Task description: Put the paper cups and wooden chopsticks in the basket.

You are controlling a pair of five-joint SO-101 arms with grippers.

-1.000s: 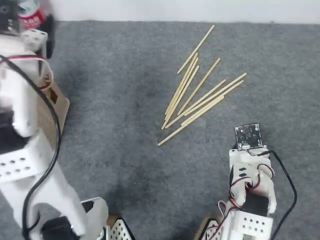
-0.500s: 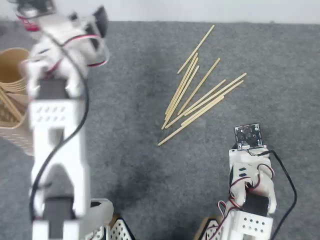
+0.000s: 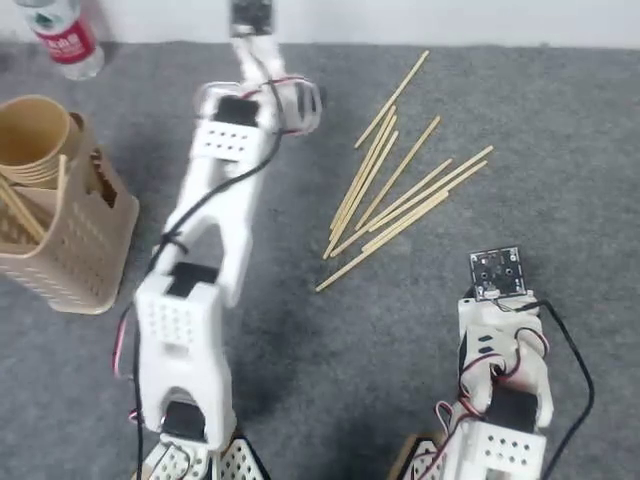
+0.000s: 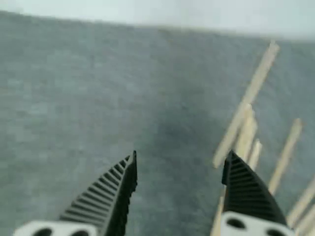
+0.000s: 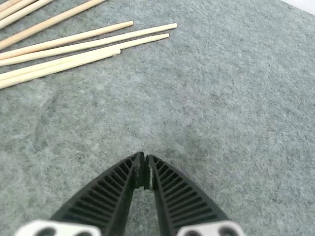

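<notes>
Several wooden chopsticks [image 3: 395, 190] lie scattered on the grey carpet right of centre. The beige basket [image 3: 85, 250] stands at the left edge and holds stacked paper cups [image 3: 35, 140] and a few chopsticks [image 3: 20, 210]. My left arm [image 3: 235, 140] stretches to the far middle of the table, left of the pile. Its gripper [image 4: 182, 156] is open above bare carpet with nothing between the fingers, and chopsticks [image 4: 246, 103] lie just beside one finger. My right gripper [image 5: 146, 158] is shut and empty near the front right, short of the nearest chopsticks [image 5: 74, 46].
A plastic bottle [image 3: 65, 35] with a red label lies at the far left corner. A white wall [image 3: 450, 20] borders the carpet's far edge. Bare carpet [image 3: 300, 330] stretches between the two arm bases.
My left arm has swung from over the basket at the left to the far middle of the table, uncovering the basket. The right arm and the chopsticks have not moved.
</notes>
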